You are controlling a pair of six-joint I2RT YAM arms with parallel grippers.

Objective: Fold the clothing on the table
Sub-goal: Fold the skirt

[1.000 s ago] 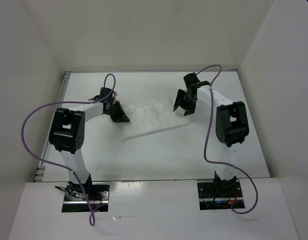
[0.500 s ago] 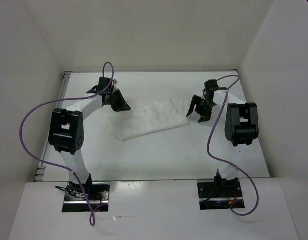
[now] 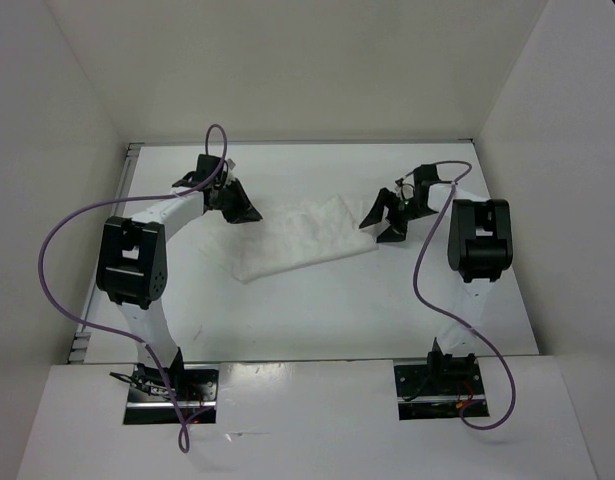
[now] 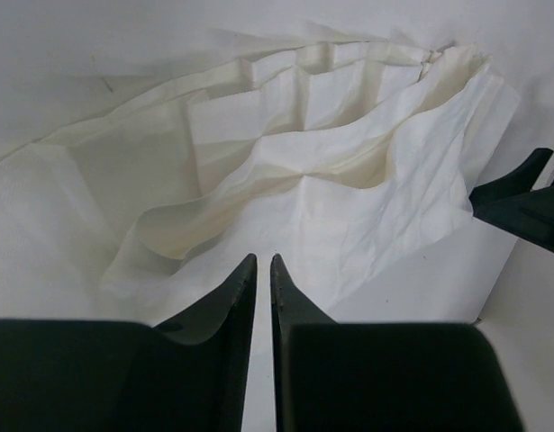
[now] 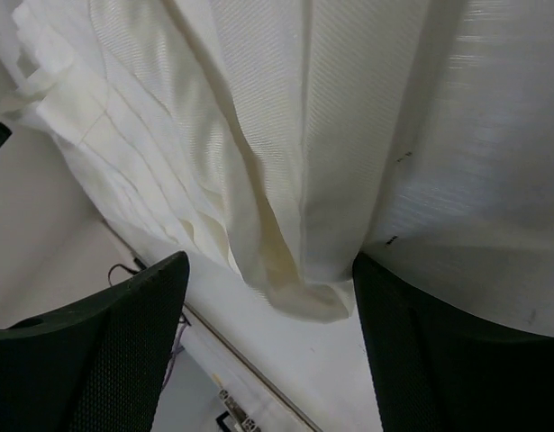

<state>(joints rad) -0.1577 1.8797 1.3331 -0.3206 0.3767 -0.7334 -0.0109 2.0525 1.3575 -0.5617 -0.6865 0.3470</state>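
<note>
A small white piece of clothing [image 3: 302, 238] lies flat on the table [image 3: 317, 310], a little above the middle of the overhead view. It forms a rough slanted band, its lower left corner nearer the bottom of the frame and its right end higher. The fabric is thin and wrinkled, and several layered edges show along its sides.

The left gripper [image 3: 245, 211] sits at the clothing's upper left end, its tips right at the fabric edge. In the left wrist view its jaws are almost closed, with only a thin slit between them, and they hold nothing. The clothing [image 4: 331, 180] spreads across the middle of that frame, beyond the tips, in soft pleats and folds. The right gripper [image 4: 520, 202] shows as a dark shape at the right edge.

The right gripper [image 3: 380, 224] sits just beside the clothing's right end in the overhead view. In the right wrist view its jaws stand wide apart, one black finger [image 5: 123, 342] in the lower left and the other in the lower right. Nothing is clamped between them. A bunched fold of the clothing [image 5: 295, 180] lies in the gap ahead of them. Whether the tips touch the fabric cannot be told.

Both arms reach in from the bottom of the overhead frame, each trailing a purple cable [image 3: 47, 270]. White walls [image 3: 287, 70] stand around the table on three sides.
</note>
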